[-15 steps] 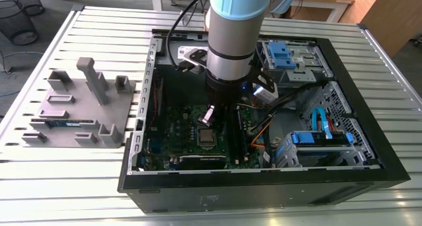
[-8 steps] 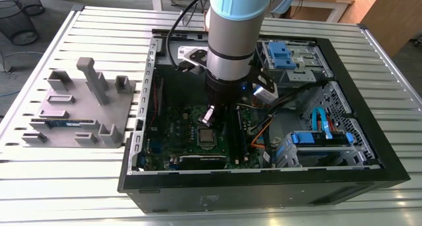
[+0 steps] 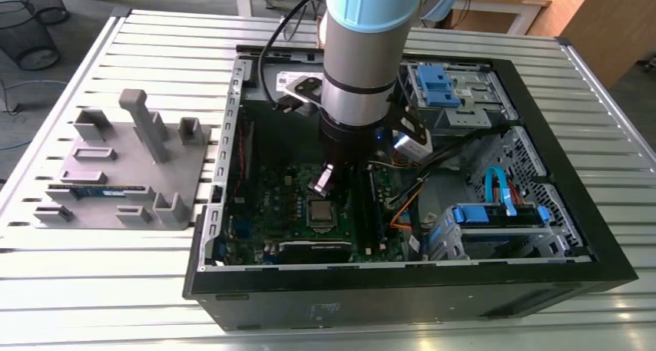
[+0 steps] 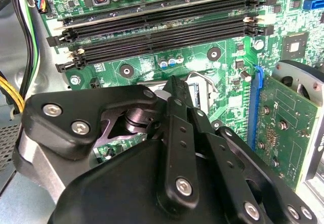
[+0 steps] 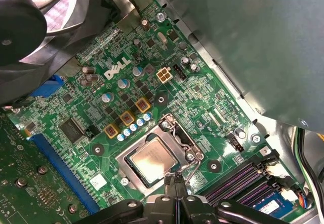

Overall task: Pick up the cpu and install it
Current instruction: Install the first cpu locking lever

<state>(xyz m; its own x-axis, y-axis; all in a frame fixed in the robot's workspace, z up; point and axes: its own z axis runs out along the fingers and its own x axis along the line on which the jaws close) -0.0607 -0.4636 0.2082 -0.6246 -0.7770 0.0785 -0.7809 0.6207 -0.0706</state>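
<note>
Small flat square cpu w/ silvery-grey metal top [image 5: 152, 158] lies in hinged metal socket frame [image 5: 125, 159] on green motherboard [image 5: 202, 102], inside black PC case [image 3: 410, 289]. Black gripper [image 5: 173, 180] hangs just above socket edge, fingers together, nothing btw them.

- Exterior view: bright, even light; the slatted surface [image 3: 92, 289] gleams pale.
- The computer case [image 3: 410, 289] lies shadowed inside.
- First wrist view: soft glare on the cpu [image 5: 153, 159].
</note>
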